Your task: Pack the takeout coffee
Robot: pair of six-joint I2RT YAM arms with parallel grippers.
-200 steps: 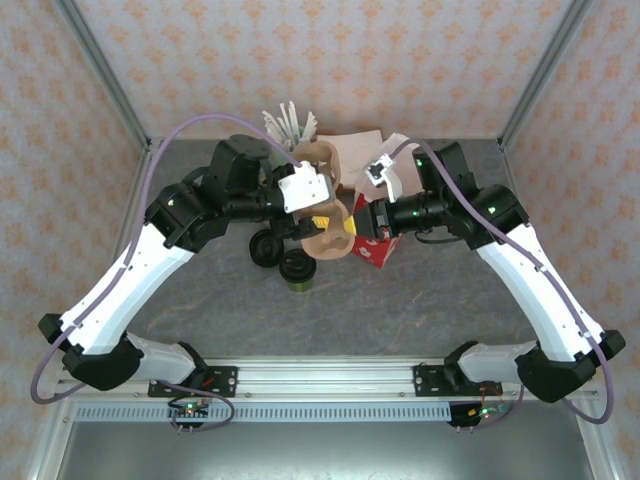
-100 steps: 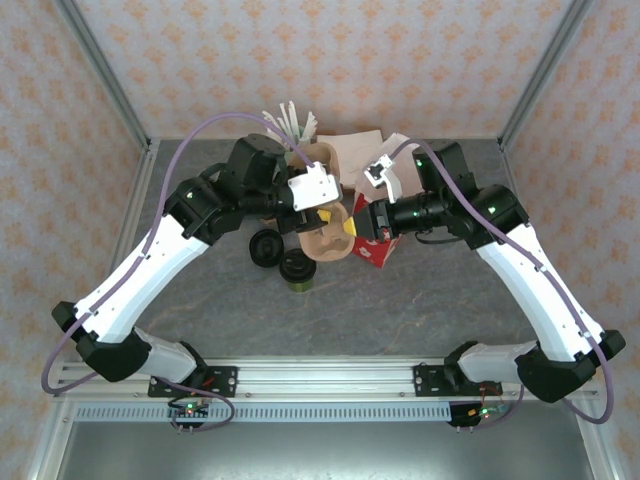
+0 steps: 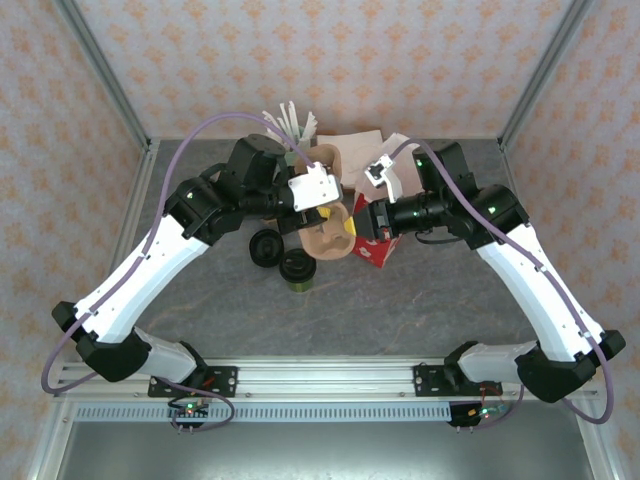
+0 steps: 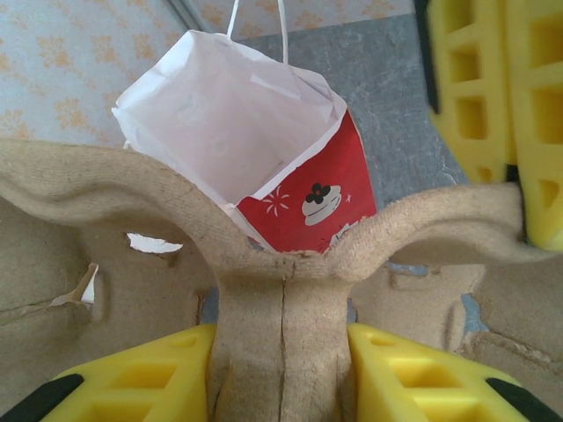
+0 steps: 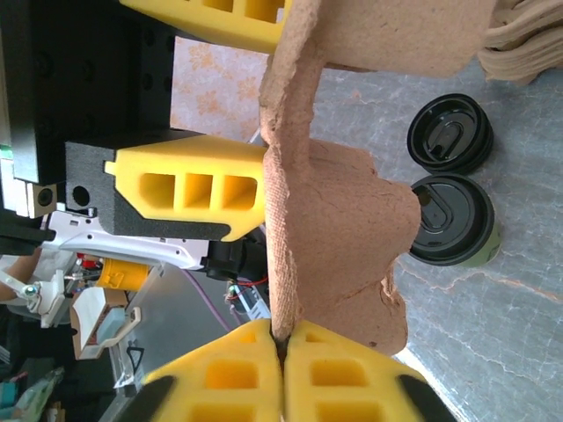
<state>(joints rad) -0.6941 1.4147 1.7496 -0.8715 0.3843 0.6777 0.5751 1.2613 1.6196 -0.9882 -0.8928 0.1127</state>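
Left gripper [image 4: 281,353]: found clamped on the central ridge of the cup carrier [image 4: 290,290], one yellow pad pressed against each flank of the ridge

Right gripper [image 5: 281,341]: found closed on a thin outer edge of the same carrier, the pulp wall pinched between the two pads

Cup carrier: moulded brown pulp, held between both arms at the middle of the top view; a crack was noted running down the gripped ridge in the left wrist view

Takeout coffee [image 3: 298,268]: recorded upright on the table [image 3: 400,310] at 7 o'clock of the carrier in the top view, black lid fitted, olive-green side showing beneath it; it was touched by neither gripper and stood outside the bag

Loose lid [image 3: 265,246]: a low black round lid was noted at 10 o'clock of the coffee, just beside it, flat on the table

Bag [image 4: 303,207]: red-and-white paper bag observed beyond the carrier in the left wrist view, mouth open towards the camera, white lining exposed, cord handles at 12 o'clock; in the top view its red side was seen at 3 o'clock of the carrier, partly covered by the right arm

Bag posture: whether standing or tipped could not be told
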